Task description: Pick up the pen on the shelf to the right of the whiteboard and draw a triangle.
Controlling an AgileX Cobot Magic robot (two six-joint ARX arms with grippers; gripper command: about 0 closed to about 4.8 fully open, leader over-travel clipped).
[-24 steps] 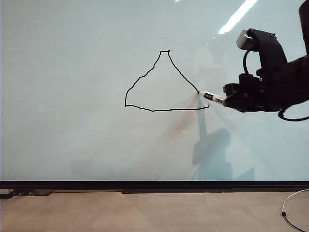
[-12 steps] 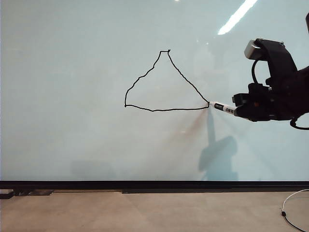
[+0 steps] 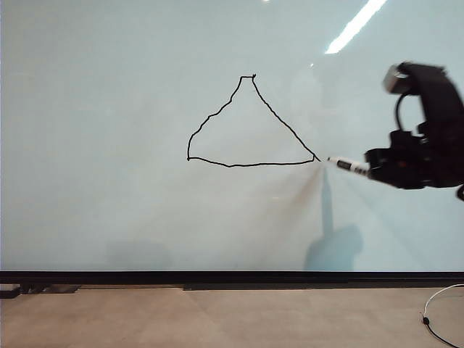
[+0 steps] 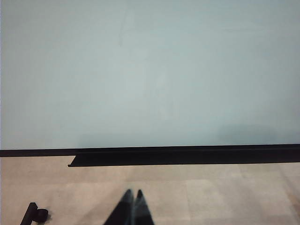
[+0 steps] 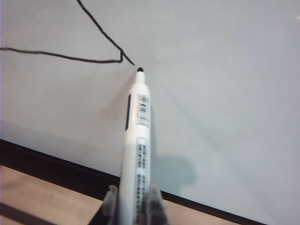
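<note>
While the left gripper (image 4: pixel 132 202) sits closed at bottom centre, the right gripper (image 3: pixel 377 171) grips the pen (image 3: pixel 348 165), tip beside the triangle's (image 3: pixel 250 123) lower-right corner on the whiteboard (image 3: pixel 109 87).

The place looks like a robot test room or a lab. A very large whiteboard (image 3: pixel 109 181) fills the wall, with a black strip (image 3: pixel 232 277) along its bottom edge. A long ceiling lamp reflects (image 3: pixel 355 25) in the glossy board. The floor (image 3: pixel 217 319) is pale beige, and a thin cable (image 3: pixel 438 319) lies on it.
</note>
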